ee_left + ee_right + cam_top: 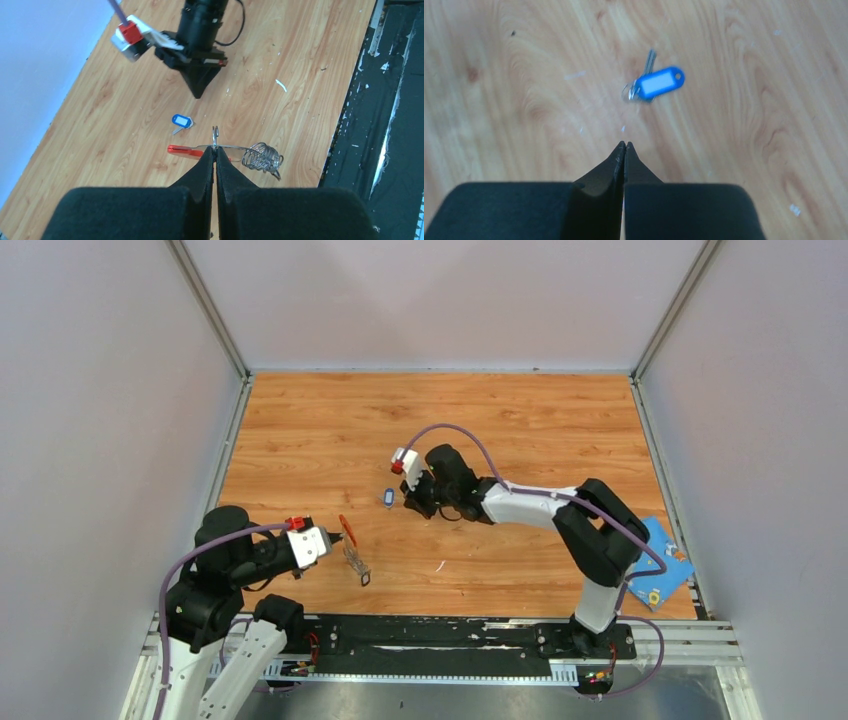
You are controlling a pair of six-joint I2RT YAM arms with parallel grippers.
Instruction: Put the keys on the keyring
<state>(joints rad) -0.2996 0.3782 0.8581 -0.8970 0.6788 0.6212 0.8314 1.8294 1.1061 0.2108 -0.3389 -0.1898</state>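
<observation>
Wood-grain tabletop [520,420]; left jaws seemingly tight on wiry keyring [261,156], right jaws together, empty.

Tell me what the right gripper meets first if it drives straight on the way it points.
Probably the wooden table, just short of the blue-and-white-tagged silvery key; the shut right gripper tilts downward, though depth is unclear.

**Two arms, both grippers closed**

The left arm is folded low beside its base, with the wrist pointing right. The left gripper [215,151] has its jaws pinched tight on the wire of the keyring [260,156]. The right arm stretches forward and left, elbow bent. The right gripper [624,146] is angled downward, jaws pressed together on nothing.
</observation>
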